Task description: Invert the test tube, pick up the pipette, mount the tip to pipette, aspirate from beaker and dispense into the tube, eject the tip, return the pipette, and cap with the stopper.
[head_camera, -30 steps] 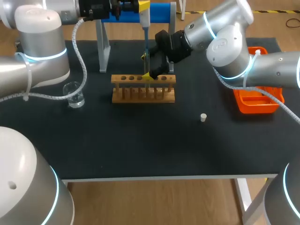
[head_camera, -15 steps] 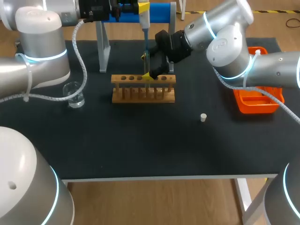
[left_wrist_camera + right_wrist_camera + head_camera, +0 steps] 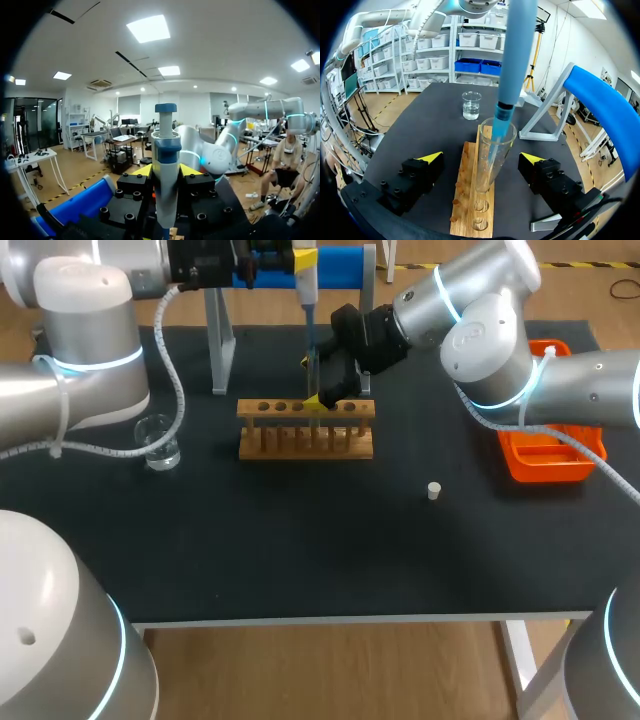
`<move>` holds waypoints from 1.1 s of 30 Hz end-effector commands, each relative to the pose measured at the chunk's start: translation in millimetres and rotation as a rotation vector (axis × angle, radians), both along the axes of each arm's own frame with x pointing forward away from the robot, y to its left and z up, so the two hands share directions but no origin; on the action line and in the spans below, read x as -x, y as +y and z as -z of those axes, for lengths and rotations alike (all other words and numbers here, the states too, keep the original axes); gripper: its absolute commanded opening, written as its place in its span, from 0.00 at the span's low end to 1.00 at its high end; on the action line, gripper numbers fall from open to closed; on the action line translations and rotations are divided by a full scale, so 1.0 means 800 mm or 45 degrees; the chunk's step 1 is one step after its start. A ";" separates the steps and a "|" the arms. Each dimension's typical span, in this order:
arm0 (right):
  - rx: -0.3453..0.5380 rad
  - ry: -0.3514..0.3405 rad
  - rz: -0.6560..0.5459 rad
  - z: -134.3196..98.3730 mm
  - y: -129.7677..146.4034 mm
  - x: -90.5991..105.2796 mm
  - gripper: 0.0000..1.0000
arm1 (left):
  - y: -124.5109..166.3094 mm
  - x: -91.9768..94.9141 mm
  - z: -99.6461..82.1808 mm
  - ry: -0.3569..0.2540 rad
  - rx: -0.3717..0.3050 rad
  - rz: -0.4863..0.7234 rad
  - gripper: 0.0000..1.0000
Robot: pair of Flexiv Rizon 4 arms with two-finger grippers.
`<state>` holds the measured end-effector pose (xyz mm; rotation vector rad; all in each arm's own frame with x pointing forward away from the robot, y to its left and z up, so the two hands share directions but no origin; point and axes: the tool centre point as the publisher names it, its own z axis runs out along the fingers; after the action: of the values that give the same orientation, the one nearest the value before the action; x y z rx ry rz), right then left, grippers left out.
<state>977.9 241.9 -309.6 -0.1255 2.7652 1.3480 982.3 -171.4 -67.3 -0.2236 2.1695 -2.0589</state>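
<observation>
My left gripper point(image 3: 292, 257) point(image 3: 166, 172) is shut on the blue and white pipette point(image 3: 308, 295) point(image 3: 165, 180), held upright above the wooden rack point(image 3: 305, 430) point(image 3: 468, 200). The pipette shaft point(image 3: 516, 55) comes down from above, and its tip sits inside the mouth of the clear test tube point(image 3: 314, 380) point(image 3: 492, 155), which stands in the rack. My right gripper point(image 3: 325, 390) point(image 3: 481, 159) is open, one yellow-tipped finger on each side of the tube without touching it. A glass beaker point(image 3: 158, 443) point(image 3: 471, 105) with clear liquid stands left of the rack. The white stopper point(image 3: 434, 491) lies on the mat to the right.
A grey stand with a blue bar point(image 3: 340, 265) point(image 3: 600, 110) rises behind the rack. An orange tray point(image 3: 545, 455) sits at the table's right edge, under my right arm. The black mat point(image 3: 300, 540) lies bare in front of the rack.
</observation>
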 end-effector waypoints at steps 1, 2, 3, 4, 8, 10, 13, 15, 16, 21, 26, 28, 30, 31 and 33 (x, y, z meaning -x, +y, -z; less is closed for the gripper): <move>0.003 0.003 -0.003 -0.001 -0.001 -0.001 1.00 | 0.000 -0.002 0.003 -0.001 -0.002 -0.001 0.00; 0.003 0.003 -0.003 -0.001 -0.001 -0.001 1.00 | 0.000 -0.002 0.003 -0.003 -0.002 -0.001 0.00; 0.003 0.003 -0.003 -0.001 -0.001 -0.001 1.00 | 0.000 -0.002 0.003 -0.008 0.000 -0.001 0.00; 0.003 0.003 -0.003 -0.001 -0.001 -0.001 1.00 | 0.000 -0.002 0.003 -0.009 0.000 -0.001 0.00; 0.003 0.003 -0.003 -0.001 -0.001 -0.001 1.00 | 0.000 -0.003 0.005 -0.017 0.001 0.000 0.00; 0.003 0.003 -0.003 -0.001 -0.001 -0.001 1.00 | 0.001 -0.003 0.006 -0.020 0.001 -0.001 0.00; 0.003 0.003 -0.003 -0.001 -0.001 -0.001 1.00 | 0.001 -0.003 0.008 -0.026 -0.003 -0.002 0.00; 0.003 0.003 -0.003 -0.001 -0.001 -0.001 1.00 | 0.001 -0.002 0.009 -0.029 -0.004 -0.002 0.00; 0.003 0.003 -0.003 -0.001 -0.001 -0.001 1.00 | 0.001 -0.002 0.009 -0.033 -0.008 -0.002 0.00; 0.003 0.003 -0.003 -0.001 -0.001 -0.001 1.00 | 0.000 0.000 0.011 -0.049 -0.022 0.002 0.00; 0.003 0.003 -0.003 -0.001 -0.001 -0.001 1.00 | -0.003 0.003 0.010 -0.060 -0.029 0.007 0.00; 0.003 0.003 -0.003 -0.001 -0.001 -0.001 1.00 | -0.005 0.005 0.009 -0.070 -0.036 0.010 0.00; 0.003 0.003 -0.003 -0.001 -0.001 -0.001 1.00 | -0.006 0.007 0.007 -0.091 -0.052 0.011 0.00; 0.003 0.003 -0.003 -0.001 -0.001 -0.001 1.00 | -0.007 0.008 0.006 -0.098 -0.058 0.011 0.00; 0.003 0.003 -0.003 -0.001 -0.001 -0.001 1.00 | -0.009 0.011 0.003 -0.116 -0.069 0.011 0.00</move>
<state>977.9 241.8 -309.6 -0.1255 2.7653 1.3479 976.1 -176.7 -73.3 -0.1060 2.1702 -1.9819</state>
